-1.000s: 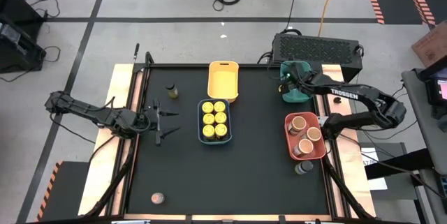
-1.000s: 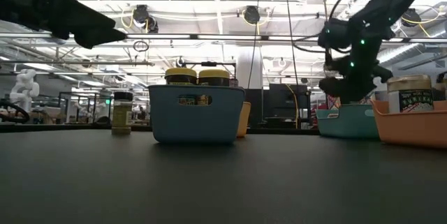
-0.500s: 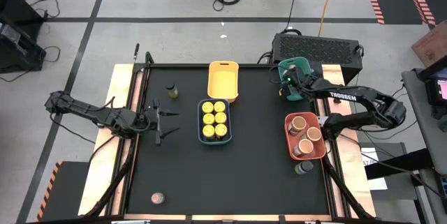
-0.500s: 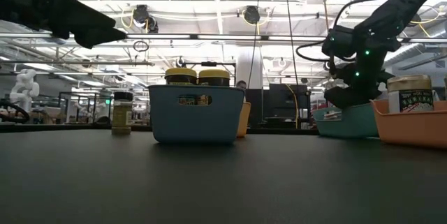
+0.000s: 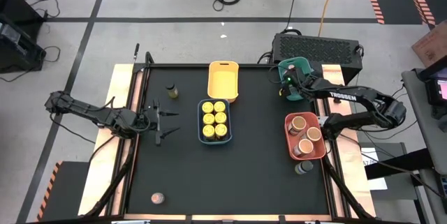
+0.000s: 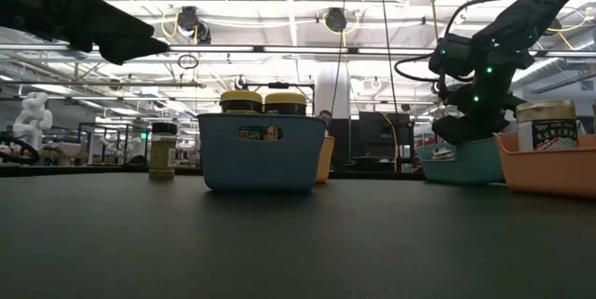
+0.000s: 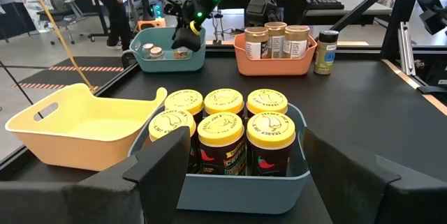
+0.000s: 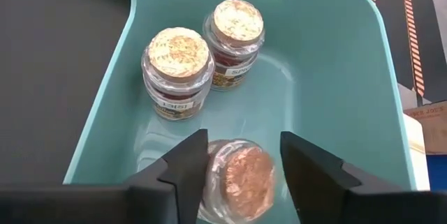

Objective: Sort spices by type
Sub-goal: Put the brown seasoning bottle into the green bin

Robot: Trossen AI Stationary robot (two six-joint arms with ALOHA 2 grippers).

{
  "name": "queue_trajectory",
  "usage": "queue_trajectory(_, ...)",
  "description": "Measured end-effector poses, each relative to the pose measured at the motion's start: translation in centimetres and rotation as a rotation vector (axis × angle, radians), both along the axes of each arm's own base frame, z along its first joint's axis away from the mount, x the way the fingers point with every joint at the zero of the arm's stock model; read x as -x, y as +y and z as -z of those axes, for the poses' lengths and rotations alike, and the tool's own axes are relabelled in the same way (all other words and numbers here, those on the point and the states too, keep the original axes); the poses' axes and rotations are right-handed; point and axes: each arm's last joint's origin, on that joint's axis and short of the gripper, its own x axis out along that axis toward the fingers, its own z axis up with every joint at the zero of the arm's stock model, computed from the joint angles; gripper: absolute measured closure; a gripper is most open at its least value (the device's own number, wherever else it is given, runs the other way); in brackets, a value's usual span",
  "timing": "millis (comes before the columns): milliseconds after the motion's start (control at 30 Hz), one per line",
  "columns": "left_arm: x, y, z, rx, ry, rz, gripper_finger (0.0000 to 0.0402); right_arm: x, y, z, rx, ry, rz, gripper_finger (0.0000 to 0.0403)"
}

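Right pincer [image 8: 237, 172] down inside teal tray [image 8: 335, 98], fingers spread either side of copper-lidded jar [image 8: 241, 178], whether touching unclear; two cork-topped jars [image 8: 178, 67] stand just beyond it. Left pincer [image 5: 159, 121] spread, hovering over bench's left side

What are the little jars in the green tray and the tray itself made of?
The small jars look like clear glass, maybe clear plastic: you see through their shiny sides. Their tops look like cork, speckled and matte. The teal tray looks like smooth moulded plastic with a soft sheen.
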Motion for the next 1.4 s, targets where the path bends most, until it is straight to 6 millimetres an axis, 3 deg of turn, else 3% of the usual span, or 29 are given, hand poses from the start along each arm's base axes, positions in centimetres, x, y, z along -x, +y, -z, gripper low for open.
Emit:
queue_trajectory(233,0.0,0.0,0.0,0.0,0.0,0.0,0.012,-0.1,-0.1,-0.3,-0.009,0.003,-0.011,0.0167)
queue_trajectory(433,0.0,0.0,0.0,0.001,0.0,0.0,0.012,-1.1,-0.5,-2.0,-0.037,-0.064,-0.061,0.0135)
queue_trajectory(800,0.0,0.0,0.0,0.001,0.0,0.0,0.012,-2.6,-0.4,-4.8,-0.083,-0.114,-0.14,0.0138)
queue_trajectory(1167,0.0,0.0,0.0,0.007,-0.001,-0.001,0.012,-4.2,1.5,-5.0,-0.182,-0.188,-0.248,0.0138)
queue_trajectory(1400,-0.1,-0.1,-0.4,0.145,-0.059,0.01,0.012,-6.4,3.6,-5.3,-0.199,-0.256,-0.454,0.0138)
